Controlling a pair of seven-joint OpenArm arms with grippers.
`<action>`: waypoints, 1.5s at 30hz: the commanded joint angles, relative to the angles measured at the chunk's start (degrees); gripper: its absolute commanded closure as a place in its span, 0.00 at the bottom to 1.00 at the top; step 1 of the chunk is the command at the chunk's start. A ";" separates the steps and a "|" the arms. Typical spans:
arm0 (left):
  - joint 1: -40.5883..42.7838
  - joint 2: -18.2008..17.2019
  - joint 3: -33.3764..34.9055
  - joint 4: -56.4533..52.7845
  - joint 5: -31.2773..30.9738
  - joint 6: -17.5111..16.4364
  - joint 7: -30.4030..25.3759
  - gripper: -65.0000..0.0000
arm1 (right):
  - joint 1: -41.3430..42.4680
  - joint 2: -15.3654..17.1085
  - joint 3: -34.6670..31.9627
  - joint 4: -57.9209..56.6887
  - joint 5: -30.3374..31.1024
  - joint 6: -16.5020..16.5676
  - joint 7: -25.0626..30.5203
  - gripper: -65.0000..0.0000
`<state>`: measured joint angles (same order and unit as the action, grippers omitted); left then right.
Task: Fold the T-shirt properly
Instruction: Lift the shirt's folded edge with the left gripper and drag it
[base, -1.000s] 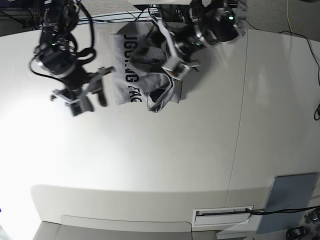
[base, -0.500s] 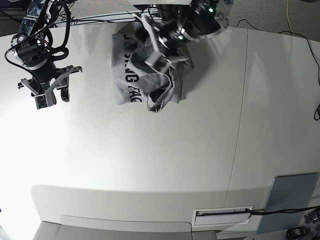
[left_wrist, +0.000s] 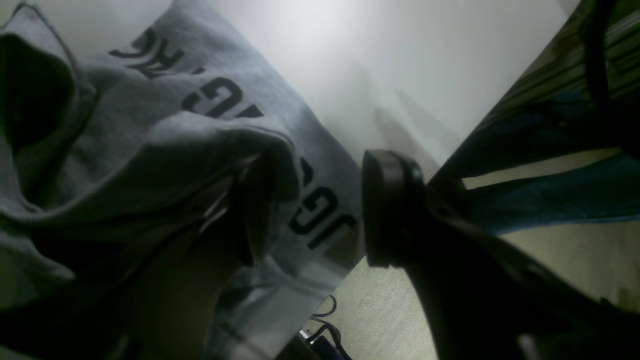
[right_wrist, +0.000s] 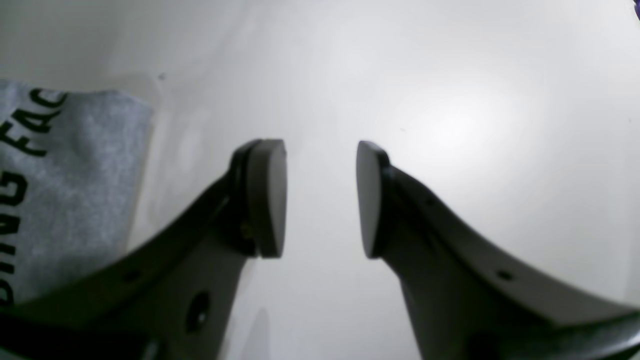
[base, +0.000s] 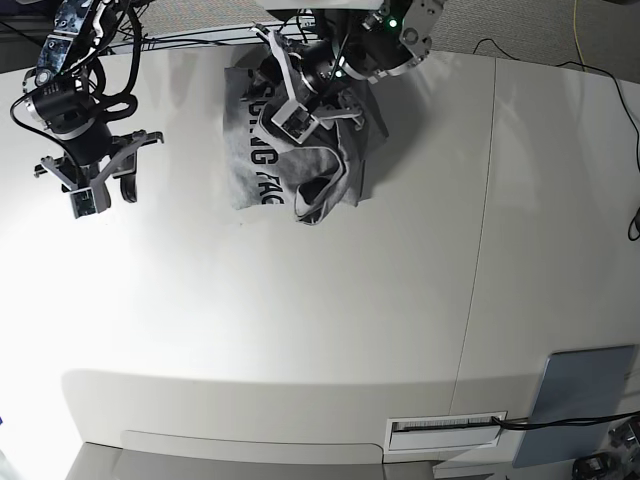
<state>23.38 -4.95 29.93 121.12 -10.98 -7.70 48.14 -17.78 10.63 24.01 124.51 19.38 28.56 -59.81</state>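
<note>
The left tool (left_wrist: 310, 205), a black two-fingered gripper, stands with its jaws apart over the grey short-sleeved cotton T-shirt with black block capital lettering (base: 250, 180). In the left wrist view, a raised fold of the shirt's fabric reaches the finger on the picture's left, and the lettered cloth runs beneath and between the two fingers; whether that fold is touched or simply passes behind the finger, I cannot tell, and no grip on it can be made out. Below this tool the shirt lies bunched on the white counter (base: 300, 310), a lettered panel lying fairly flat on the side toward the right tool (right_wrist: 320, 200) and loose, rumpled folds on the other. One fold with a dark hollow opening sticks out from the bunch toward the counter's middle. The right tool, also black and two-fingered, is well apart from the shirt and has its fingers parted about partway, with nothing between them except a view of the white counter beneath. Far from both tools, across the counter, a flat grey-blue rigid panel (base: 580, 390) lies near the corner, with a black cable (base: 570, 421) running across it.
</note>
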 joint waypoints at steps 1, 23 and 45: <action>-0.28 0.35 0.26 0.37 -0.57 0.92 -1.79 0.58 | 0.11 0.79 0.39 1.01 0.26 0.09 1.29 0.64; -0.11 -7.30 0.15 2.73 1.14 4.24 -2.38 1.00 | -1.27 0.79 0.48 1.01 -0.17 0.09 1.77 0.64; 15.96 -15.85 -31.98 4.20 -4.61 0.55 -9.11 0.81 | -1.29 0.76 0.42 1.01 -0.15 0.09 1.73 0.64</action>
<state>39.03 -20.47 -1.87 124.16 -15.40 -7.31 39.99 -19.33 10.63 24.10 124.51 19.31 28.56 -59.53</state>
